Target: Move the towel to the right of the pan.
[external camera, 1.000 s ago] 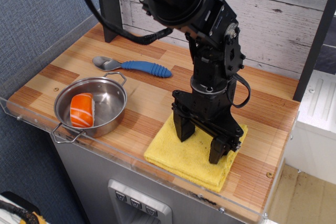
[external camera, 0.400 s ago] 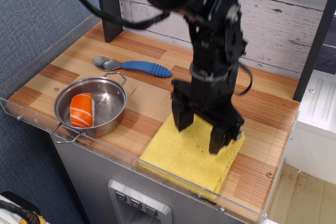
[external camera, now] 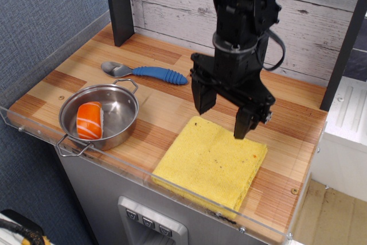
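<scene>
The yellow towel (external camera: 211, 162) lies flat and folded on the wooden counter near the front edge, to the right of the pan. The small steel pan (external camera: 102, 116) with wire loop handles sits at the front left and holds an orange and white piece of sushi (external camera: 89, 120). My gripper (external camera: 222, 116) hangs open and empty just above the towel's far edge, its two black fingers (external camera: 203, 97) spread wide and clear of the cloth.
A metal spoon with a blue handle (external camera: 146, 73) lies behind the pan. A dark post (external camera: 118, 5) stands at the back left. A clear acrylic rim (external camera: 143, 170) runs along the counter's front and left edges. A white plank wall is behind.
My gripper has lifted off the towel and moved up and toward the back. The towel has stayed flat on the counter, now fully uncovered.
</scene>
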You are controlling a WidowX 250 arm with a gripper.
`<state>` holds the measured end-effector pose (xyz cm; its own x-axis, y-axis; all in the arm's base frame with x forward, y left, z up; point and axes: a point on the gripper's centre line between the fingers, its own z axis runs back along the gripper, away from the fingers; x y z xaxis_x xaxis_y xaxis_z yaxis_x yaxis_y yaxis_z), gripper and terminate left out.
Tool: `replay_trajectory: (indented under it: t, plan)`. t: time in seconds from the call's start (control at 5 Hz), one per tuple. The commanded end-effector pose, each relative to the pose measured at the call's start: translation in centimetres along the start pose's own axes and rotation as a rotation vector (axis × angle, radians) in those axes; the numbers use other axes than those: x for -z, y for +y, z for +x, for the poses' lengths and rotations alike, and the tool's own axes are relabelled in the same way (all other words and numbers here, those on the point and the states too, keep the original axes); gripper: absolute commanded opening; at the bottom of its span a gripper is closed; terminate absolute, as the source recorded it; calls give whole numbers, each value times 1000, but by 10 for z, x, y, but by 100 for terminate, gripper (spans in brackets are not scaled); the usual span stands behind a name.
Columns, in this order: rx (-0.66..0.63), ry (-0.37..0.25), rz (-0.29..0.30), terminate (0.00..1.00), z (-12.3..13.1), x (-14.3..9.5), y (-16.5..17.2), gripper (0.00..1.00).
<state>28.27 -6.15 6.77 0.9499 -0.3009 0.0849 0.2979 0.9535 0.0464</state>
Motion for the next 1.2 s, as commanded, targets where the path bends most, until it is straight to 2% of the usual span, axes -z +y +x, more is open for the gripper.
replay_trajectory:
  t: [0.0, 0.4, 0.8, 1.0]
  plan:
    - [17, -63, 6, 0, 27, -27, -11, 100]
    - [37, -75, -39, 0, 42, -51, -43, 100]
    - [103, -88, -32, 0, 41, -61, -75, 100]
    - [103, -88, -32, 0, 41, -61, -75, 100]
